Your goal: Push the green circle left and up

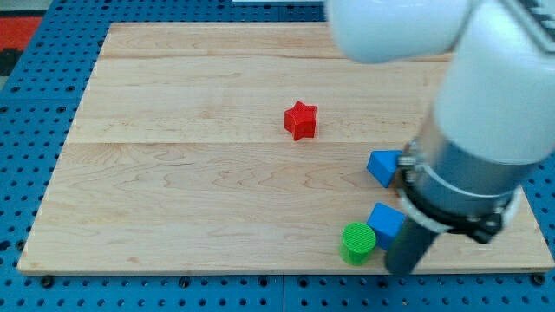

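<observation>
The green circle (357,242) is a short green cylinder near the bottom edge of the wooden board (191,173), right of centre. A blue cube (385,222) touches its upper right side. My rod comes down just right of both; my tip (403,268) is at the board's bottom edge, right of and slightly below the green circle, with a small gap between them. A blue triangular block (382,166) lies higher up, partly behind the arm.
A red star (300,120) sits near the board's middle, up and left of the green circle. The large white and grey arm (486,130) covers the board's right side. A blue pegboard (26,173) surrounds the board.
</observation>
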You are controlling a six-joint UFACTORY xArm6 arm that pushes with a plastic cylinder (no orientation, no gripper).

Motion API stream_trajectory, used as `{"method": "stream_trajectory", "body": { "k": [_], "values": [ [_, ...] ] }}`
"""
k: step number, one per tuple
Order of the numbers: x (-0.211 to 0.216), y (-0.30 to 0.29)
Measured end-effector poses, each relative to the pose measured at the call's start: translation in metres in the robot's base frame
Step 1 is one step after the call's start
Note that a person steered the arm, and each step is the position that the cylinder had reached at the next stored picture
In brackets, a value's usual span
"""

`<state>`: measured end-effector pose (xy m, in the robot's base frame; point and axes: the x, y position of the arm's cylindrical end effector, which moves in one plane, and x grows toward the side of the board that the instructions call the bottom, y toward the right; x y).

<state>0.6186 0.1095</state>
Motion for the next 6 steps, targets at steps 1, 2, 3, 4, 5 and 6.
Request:
{"method": "stream_trajectory", "body": {
  "k": [1, 2, 3, 4, 5, 6],
  "values": [
    [0.0, -0.046],
    [-0.003, -0.054],
    [-0.003, -0.029],
    [-0.003, -0.009],
    [-0.003, -0.009],
    [-0.014, -0.016]
  ]
}}
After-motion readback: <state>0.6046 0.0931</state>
